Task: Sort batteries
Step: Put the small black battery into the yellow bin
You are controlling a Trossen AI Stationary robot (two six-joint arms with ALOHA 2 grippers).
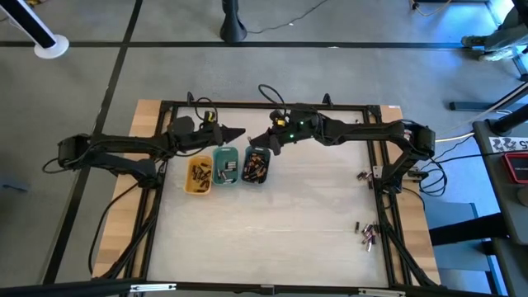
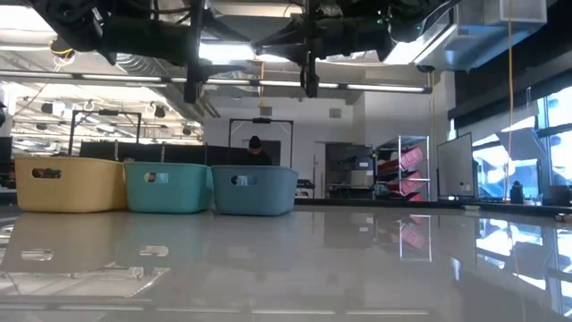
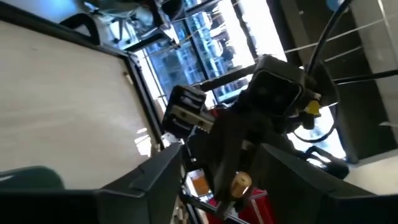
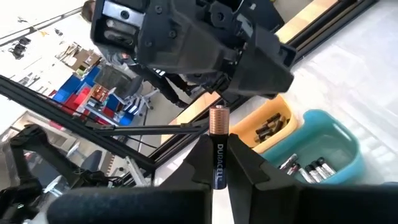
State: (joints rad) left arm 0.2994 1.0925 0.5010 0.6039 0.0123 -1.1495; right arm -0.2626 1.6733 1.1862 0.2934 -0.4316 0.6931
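Three small trays stand in a row on the table's far left part: yellow [image 1: 198,175], teal [image 1: 225,167] and grey-blue [image 1: 256,167], each with batteries in it. Above them my two grippers meet tip to tip. My right gripper [image 4: 217,142] is shut on a black battery with a copper end [image 4: 218,119]. My left gripper [image 3: 222,152] faces it, open. Its fingers stand on either side of that copper end [image 3: 240,182], and a gap shows at each side. In the high view the left gripper [image 1: 238,134] and the right gripper [image 1: 258,142] are close together. My right gripper pinches the battery's black body [image 4: 219,163] between its two fingers. It comes about level from the table's right, and the battery lies along the fingers. The copper end sticks out past the fingertips toward the left gripper. The battery is lifted clear, above the trays.
Loose batteries lie near the table's right edge [image 1: 363,175] and at the near right [image 1: 367,235]. A black frame [image 1: 272,106] runs around the table. The near half of the tabletop [image 1: 272,239] is otherwise bare. A person [image 2: 256,150] shows in the room beyond.
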